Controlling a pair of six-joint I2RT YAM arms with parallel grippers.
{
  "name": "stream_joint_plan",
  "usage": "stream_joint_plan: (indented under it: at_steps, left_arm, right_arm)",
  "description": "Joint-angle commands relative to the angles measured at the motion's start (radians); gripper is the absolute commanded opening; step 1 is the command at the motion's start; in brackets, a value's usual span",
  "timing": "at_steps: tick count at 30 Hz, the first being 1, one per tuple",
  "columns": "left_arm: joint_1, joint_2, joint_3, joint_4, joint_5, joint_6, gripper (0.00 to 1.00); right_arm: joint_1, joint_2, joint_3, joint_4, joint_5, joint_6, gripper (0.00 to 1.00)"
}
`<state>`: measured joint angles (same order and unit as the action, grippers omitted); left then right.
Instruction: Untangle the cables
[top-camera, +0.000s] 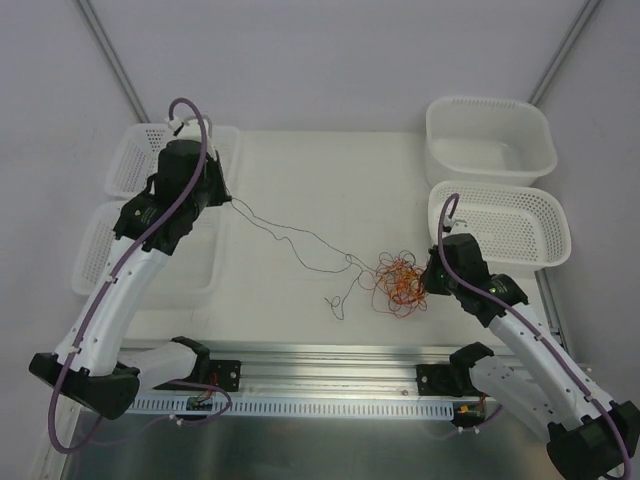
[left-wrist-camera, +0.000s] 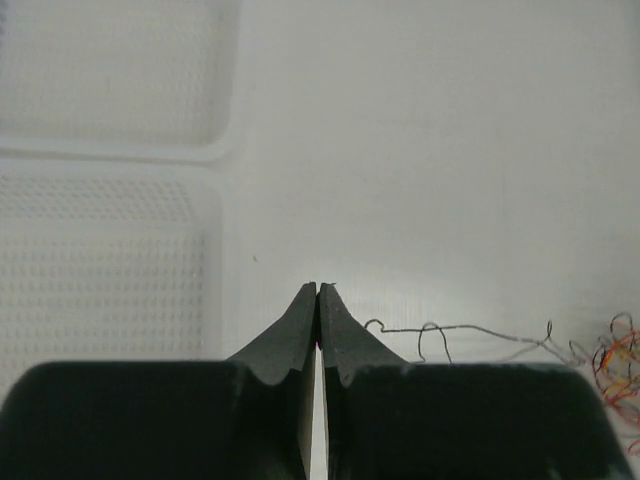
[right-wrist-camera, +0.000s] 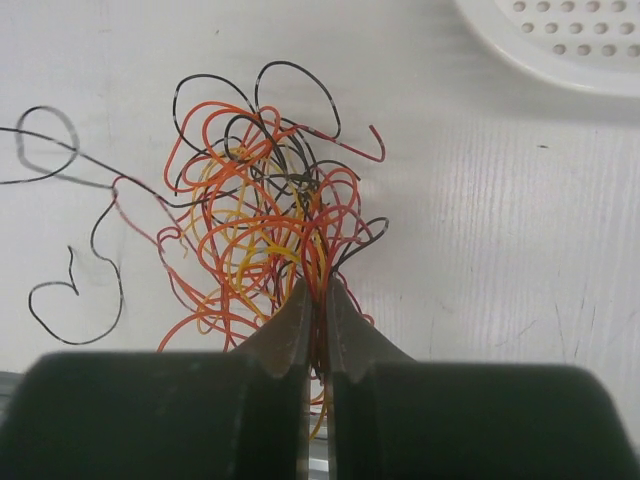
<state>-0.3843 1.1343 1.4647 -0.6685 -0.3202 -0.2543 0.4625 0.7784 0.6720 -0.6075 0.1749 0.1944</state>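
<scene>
The cables (top-camera: 400, 283) lie as a tangle of orange, red, black and pale yellow wires on the white table, right of centre. My right gripper (top-camera: 428, 284) is at the tangle's right edge. In the right wrist view it (right-wrist-camera: 320, 286) is shut on several red and orange strands of the tangle (right-wrist-camera: 260, 220). Two thin black strands run from the tangle up and left to my left gripper (top-camera: 230, 200), which is shut on them. In the left wrist view the left gripper (left-wrist-camera: 318, 288) is shut, and a black strand (left-wrist-camera: 470, 328) trails right to the tangle (left-wrist-camera: 618, 360).
Two white baskets (top-camera: 130, 175) (top-camera: 95, 250) stand at the left, under the left arm. Two more (top-camera: 490, 150) (top-camera: 555, 225) stand at the back right, close behind the right gripper. A loose black curl (top-camera: 338, 302) lies left of the tangle.
</scene>
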Motion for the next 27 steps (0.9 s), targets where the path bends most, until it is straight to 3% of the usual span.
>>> stream_joint_plan:
  at_steps: [1, 4, 8, 9, 10, 13, 15, 18, 27]
  left_arm:
    - [0.009, -0.005, -0.136, -0.017, 0.163, -0.081, 0.00]
    - [-0.008, 0.002, -0.257, -0.017, 0.230, -0.109, 0.02]
    - [-0.106, 0.008, -0.343, -0.014, 0.218, -0.085, 0.17]
    - [-0.119, 0.008, -0.348, -0.014, 0.221, -0.074, 0.23]
    - [-0.131, 0.013, -0.349, -0.011, 0.227, -0.047, 0.38]
    - [-0.184, 0.034, -0.339, 0.000, 0.269, 0.033, 0.68]
    - [-0.220, 0.051, -0.307, 0.004, 0.317, 0.073, 0.78]
    - [-0.292, 0.099, -0.261, 0.038, 0.403, 0.151, 0.84]
    - [-0.478, 0.373, -0.253, 0.320, 0.547, 0.245, 0.82]
  right_arm:
    - [-0.005, 0.019, 0.014, 0.015, -0.078, -0.055, 0.01]
    - [-0.004, 0.035, 0.020, 0.022, -0.097, -0.085, 0.01]
    - [-0.005, 0.051, 0.041, 0.017, -0.138, -0.139, 0.01]
    - [-0.004, 0.055, 0.052, 0.014, -0.155, -0.153, 0.01]
    - [-0.004, 0.058, 0.060, 0.012, -0.161, -0.176, 0.01]
    - [-0.001, 0.065, 0.089, 0.000, -0.166, -0.225, 0.01]
    - [0.005, 0.071, 0.104, -0.015, -0.166, -0.239, 0.01]
    - [0.021, 0.079, 0.124, -0.023, -0.221, -0.259, 0.01]
    - [0.050, 0.085, 0.133, -0.002, -0.245, -0.245, 0.01]
